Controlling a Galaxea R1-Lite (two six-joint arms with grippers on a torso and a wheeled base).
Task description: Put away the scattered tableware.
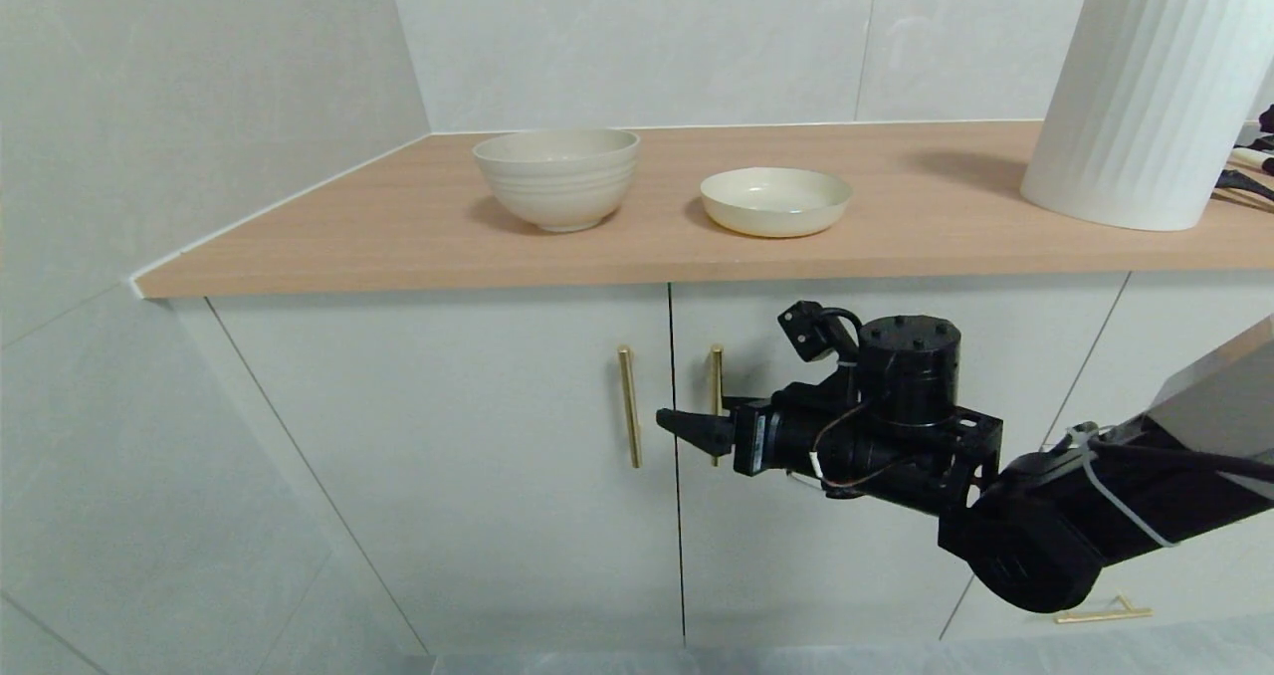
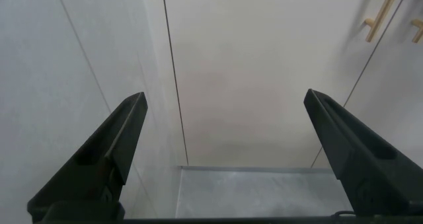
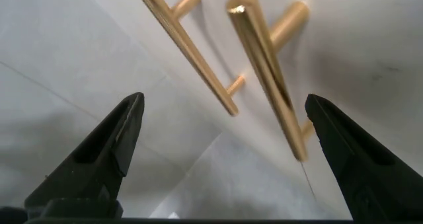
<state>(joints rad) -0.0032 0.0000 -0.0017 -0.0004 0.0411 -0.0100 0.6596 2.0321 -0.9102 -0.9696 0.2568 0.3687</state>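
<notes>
On the wooden countertop (image 1: 896,237) stand a deep cream bowl (image 1: 557,177) and, to its right, a shallow cream dish (image 1: 776,200). Below them my right gripper (image 1: 702,416) is open at the two gold handles of the cabinet doors. It is level with the right door's handle (image 1: 716,396), one finger across the front of it as seen from the head. In the right wrist view both handles (image 3: 268,72) lie just ahead of the open right gripper (image 3: 223,104); contact cannot be judged. My left gripper (image 2: 225,95) is open and empty, low before the cabinet front and grey floor (image 2: 251,191).
A tall white ribbed container (image 1: 1145,98) stands at the counter's right end, with dark utensils (image 1: 1249,172) behind it. The left door's handle (image 1: 628,406) hangs beside the door seam. Another gold handle (image 1: 1100,612) shows low at the right. Walls close the left side and the back.
</notes>
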